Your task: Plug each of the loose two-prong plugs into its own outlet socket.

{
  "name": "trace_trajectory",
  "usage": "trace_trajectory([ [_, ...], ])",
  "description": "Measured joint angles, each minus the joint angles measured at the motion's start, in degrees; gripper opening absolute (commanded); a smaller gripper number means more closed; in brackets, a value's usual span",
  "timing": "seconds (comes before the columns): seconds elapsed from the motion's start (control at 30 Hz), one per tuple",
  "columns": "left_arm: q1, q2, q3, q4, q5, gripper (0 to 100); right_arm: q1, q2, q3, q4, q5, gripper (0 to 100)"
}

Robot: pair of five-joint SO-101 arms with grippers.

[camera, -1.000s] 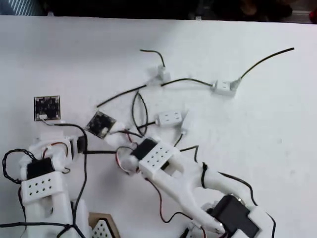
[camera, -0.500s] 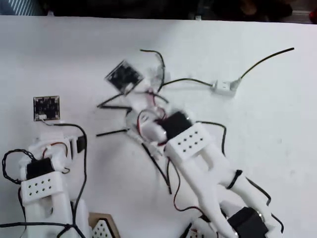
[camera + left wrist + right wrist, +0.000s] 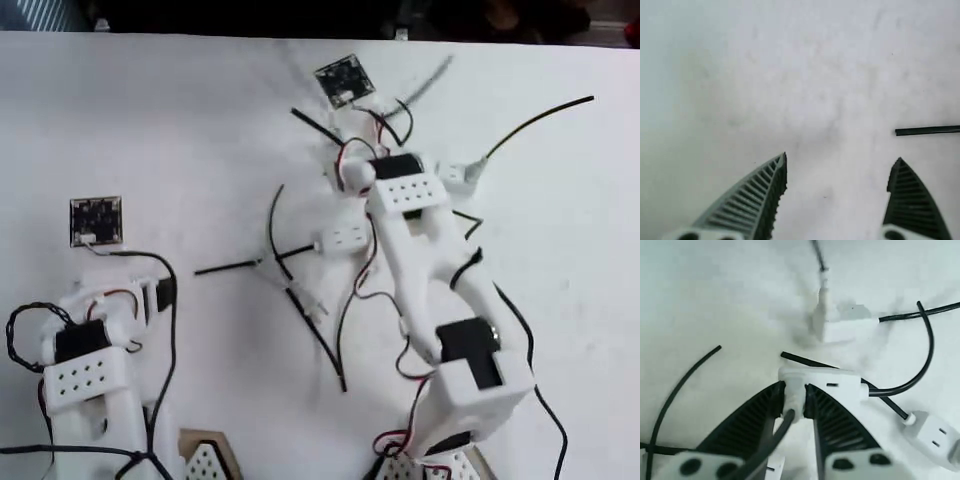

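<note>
The right gripper (image 3: 795,389) is clamped on a white plug (image 3: 794,399) towards the far middle of the worktop (image 3: 150,120), and the plug touches a white socket (image 3: 835,384). The left gripper (image 3: 841,158) hangs with fingers apart above the worktop, near a black cable (image 3: 927,130) end

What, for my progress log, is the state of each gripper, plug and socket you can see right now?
left gripper: open, over bare table.
right gripper: shut on the white plug.
white plug: clamped at one end in the right gripper.
outlet socket: lying on the table, both slots empty.
loose plug: lying on the table, unplugged.
</note>
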Motion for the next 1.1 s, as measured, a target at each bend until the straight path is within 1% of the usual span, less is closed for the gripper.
trace_trajectory([
  [0.13,0.0,0.0,0.0,0.0,0.0,32,0.4,3.3,-1.1,0.0,0.0,2.4],
  [0.33,0.0,0.0,0.0,-0.1,0.0,32,0.4,3.9,-1.1,0.1,0.0,12.6],
  [0.5,0.0,0.0,0.0,-0.1,0.0,32,0.1,3.9,-4.4,4.1,0.0,13.6],
  [0.6,0.0,0.0,0.0,-0.1,0.0,32,0.2,3.9,-8.5,9.5,0.0,13.6],
  [0.73,0.0,0.0,0.0,-0.2,0.0,32,-0.6,3.8,-14.9,20.1,-2.0,13.4],
  [0.93,0.0,0.0,0.0,-0.2,0.0,32,-7.2,-0.4,-17.9,36.0,-3.2,13.4],
  [1.1,0.0,0.0,0.0,-0.2,0.0,32,-12.4,-3.6,-17.9,44.8,-3.3,13.4],
])
